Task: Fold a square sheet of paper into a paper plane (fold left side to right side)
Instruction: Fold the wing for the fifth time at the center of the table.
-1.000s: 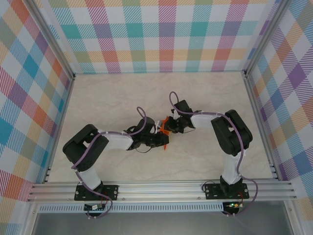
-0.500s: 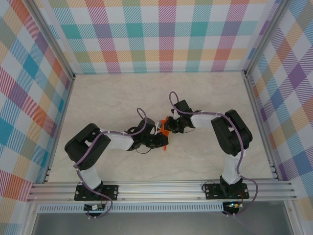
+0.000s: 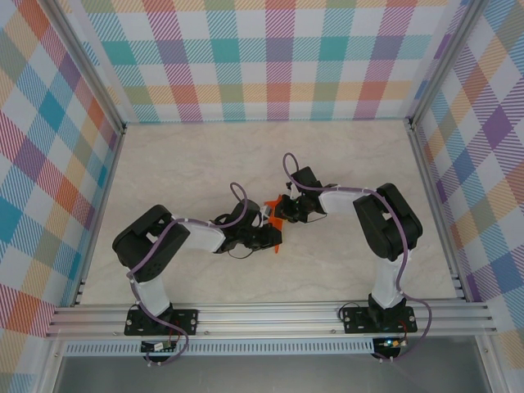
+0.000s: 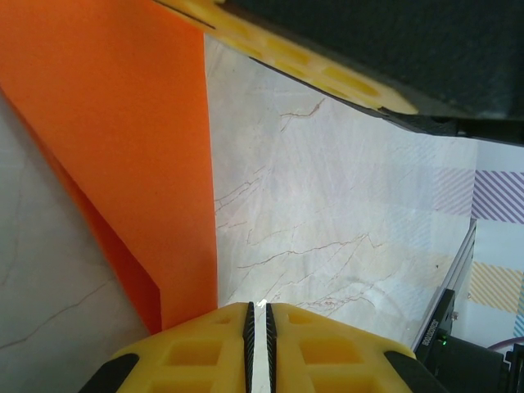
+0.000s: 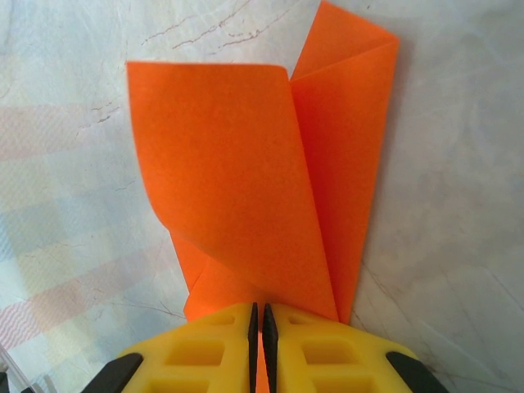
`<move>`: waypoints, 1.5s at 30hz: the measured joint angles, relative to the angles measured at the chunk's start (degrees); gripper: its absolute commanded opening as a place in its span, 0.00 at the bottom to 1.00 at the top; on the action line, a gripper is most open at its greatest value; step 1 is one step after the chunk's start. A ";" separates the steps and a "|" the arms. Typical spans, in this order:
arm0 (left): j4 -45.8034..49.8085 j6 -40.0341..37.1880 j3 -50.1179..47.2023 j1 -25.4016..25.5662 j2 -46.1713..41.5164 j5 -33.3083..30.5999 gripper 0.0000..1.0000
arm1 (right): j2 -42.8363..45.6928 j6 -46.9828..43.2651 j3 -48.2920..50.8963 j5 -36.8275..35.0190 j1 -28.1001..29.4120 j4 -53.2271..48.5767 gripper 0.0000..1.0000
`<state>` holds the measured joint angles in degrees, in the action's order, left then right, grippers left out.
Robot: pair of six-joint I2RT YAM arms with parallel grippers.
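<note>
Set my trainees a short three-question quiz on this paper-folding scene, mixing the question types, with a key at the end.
1. True or false: the orange paper lies as a flat, unfolded square.
2. Choose one. The jaws of the right gripper are: A) wide open above the paper; B) closed on the paper's near edge; C) closed on a purple cable.
3. Fill the gap: in the top view, the left gripper and the right gripper meet near the ____ of the table.

Key
1. False: folded layers overlap.
2. B
3. middle
</note>
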<state>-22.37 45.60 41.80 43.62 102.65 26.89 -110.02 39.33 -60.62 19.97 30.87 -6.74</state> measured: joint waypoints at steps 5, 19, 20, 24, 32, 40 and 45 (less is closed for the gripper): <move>-0.20 0.00 0.00 0.33 0.00 -0.44 0.15 | -0.13 0.00 -0.26 0.02 0.00 -0.37 0.15; -0.31 -0.02 0.00 1.33 0.44 -2.01 0.14 | -0.42 0.02 -0.74 0.22 0.00 -1.03 0.15; -0.37 -0.02 0.00 1.42 0.55 -2.14 0.14 | -0.44 0.02 -0.81 0.24 -0.02 -1.09 0.15; -0.66 -0.02 -0.09 1.64 0.70 -2.58 0.14 | -0.52 0.02 -1.03 0.24 -0.02 -1.46 0.15; -2.69 -0.02 -1.36 2.03 0.46 -3.48 0.13 | -0.83 0.02 -1.73 0.24 -0.02 -2.47 0.15; -3.50 -0.22 -3.52 3.15 -1.09 -4.98 0.10 | -0.94 0.00 -2.12 0.22 0.00 -3.19 0.15; -3.32 -0.66 -4.68 3.48 -2.03 -4.90 0.09 | -1.05 0.00 -2.27 0.22 0.00 -3.48 0.15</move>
<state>-25.69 44.95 37.12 47.09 100.62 22.00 -111.07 39.33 -62.89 20.18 30.87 -10.22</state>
